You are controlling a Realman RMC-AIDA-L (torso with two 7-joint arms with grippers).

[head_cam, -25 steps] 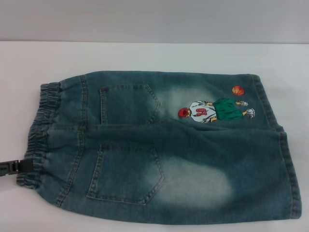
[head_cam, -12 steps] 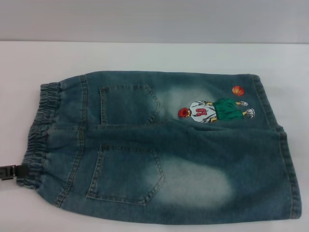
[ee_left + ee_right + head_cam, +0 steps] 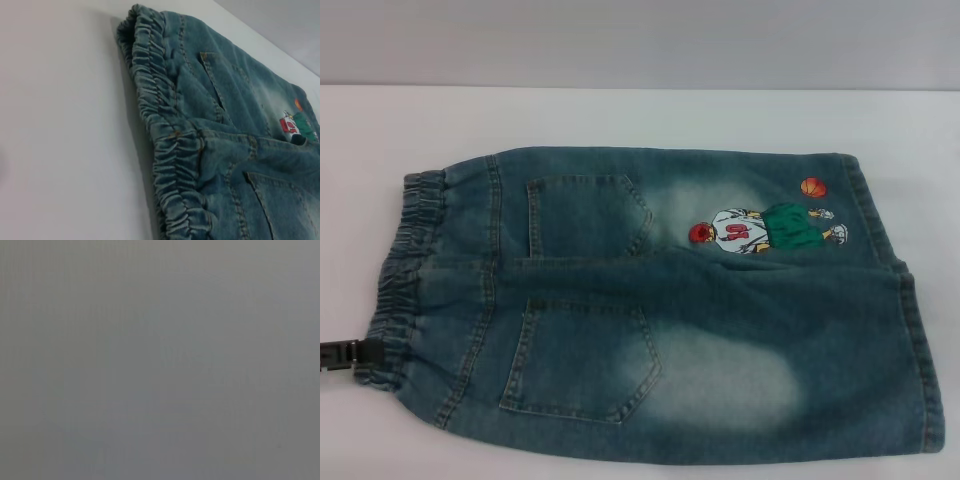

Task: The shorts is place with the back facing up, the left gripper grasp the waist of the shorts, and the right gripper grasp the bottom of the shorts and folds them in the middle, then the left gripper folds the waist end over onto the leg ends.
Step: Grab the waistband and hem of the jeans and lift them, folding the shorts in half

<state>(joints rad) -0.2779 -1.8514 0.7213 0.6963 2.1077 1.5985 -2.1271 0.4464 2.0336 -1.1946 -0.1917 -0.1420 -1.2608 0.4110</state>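
From the head, the shorts [image 3: 650, 300] lay flat on the white table [image 3: 620, 115], back up, waist [image 3: 405, 280] toward the robot's left, leg ends [image 3: 910, 330] toward its right. The left gripper [image 3: 350, 354] sat at the waist's near corner, touching the band; whether it held the cloth I could not tell

The left wrist saw the ruffled waist [image 3: 165, 135] close up

The right wrist showed only blank grey

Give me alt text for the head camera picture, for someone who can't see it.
Faded denim shorts lie flat, pockets up, on a white table, elastic waist toward the robot's left. The black left gripper touches the waist at the picture's edge.
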